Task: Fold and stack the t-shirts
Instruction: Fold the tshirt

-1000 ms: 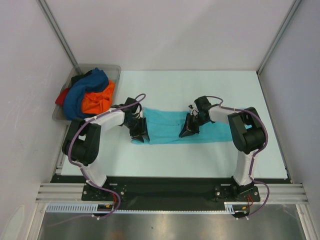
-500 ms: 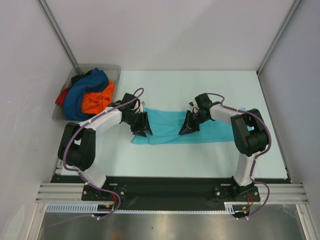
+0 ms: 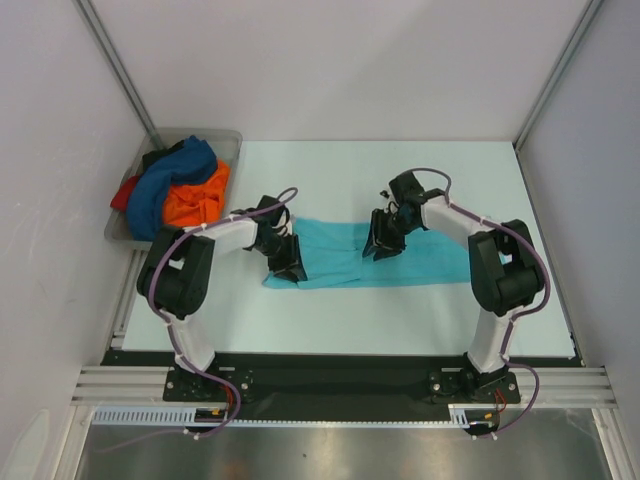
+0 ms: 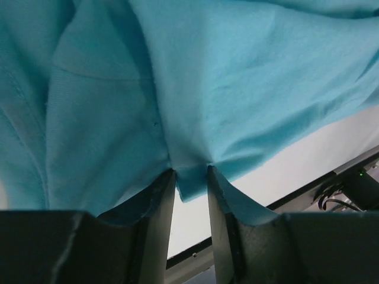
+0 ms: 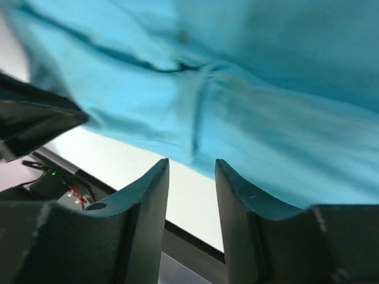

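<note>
— Turquoise t-shirt [image 3: 340, 250], seen from above: spread left to right across the worktop [image 3: 400, 170]. Left gripper [image 3: 288, 262] at its near-left end, right gripper [image 3: 380, 243] over its middle.
— And the rest?
— Dark blue t-shirt [image 3: 160, 190], orange t-shirt [image 3: 195, 203] and red t-shirt [image 3: 124, 195], heaped in the grey tray [image 3: 225, 137], far left.
— Left wrist view?
— Narrow, fingers [image 4: 157, 225] still parted about a puckered edge of turquoise cloth.
— Right wrist view?
— Parted, fingers [image 5: 148, 213] clear of the cloth, turquoise just beyond the tips.
</note>
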`<state>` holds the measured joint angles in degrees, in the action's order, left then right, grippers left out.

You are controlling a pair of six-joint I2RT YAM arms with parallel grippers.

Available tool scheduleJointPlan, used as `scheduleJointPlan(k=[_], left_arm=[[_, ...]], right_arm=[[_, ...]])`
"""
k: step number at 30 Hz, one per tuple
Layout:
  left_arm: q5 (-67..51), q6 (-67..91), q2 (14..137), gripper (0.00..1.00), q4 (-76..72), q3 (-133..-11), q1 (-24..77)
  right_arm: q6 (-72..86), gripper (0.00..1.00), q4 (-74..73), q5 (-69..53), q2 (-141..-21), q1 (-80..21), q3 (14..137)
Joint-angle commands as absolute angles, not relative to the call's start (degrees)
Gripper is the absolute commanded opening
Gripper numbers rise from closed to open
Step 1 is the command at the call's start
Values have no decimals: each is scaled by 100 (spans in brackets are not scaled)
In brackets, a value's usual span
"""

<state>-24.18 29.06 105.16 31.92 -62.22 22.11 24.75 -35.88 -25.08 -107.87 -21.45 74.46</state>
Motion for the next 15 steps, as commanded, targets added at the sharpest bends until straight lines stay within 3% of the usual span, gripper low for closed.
scheduleJointPlan(k=[1,9,14,15], left_arm=[[-1696,2760,10714,35,3076,-6293,2197],[-1749,2742,9616,44,3173,-6407,2224],[-2038,2847,9255,41,3147,-6302,2232],[-2422,2909,9272,36,2964,-6250,2241]], right_arm=[[2469,43,-3561,-2688,-10397,-2320,7708],[2602,47,-3173,-3085,-10766,-2443,7752],[2680,39,-2954,-3690,-10995,-2470,7813],[2733,35,-2884,-3813,-11047,-2513,7805]])
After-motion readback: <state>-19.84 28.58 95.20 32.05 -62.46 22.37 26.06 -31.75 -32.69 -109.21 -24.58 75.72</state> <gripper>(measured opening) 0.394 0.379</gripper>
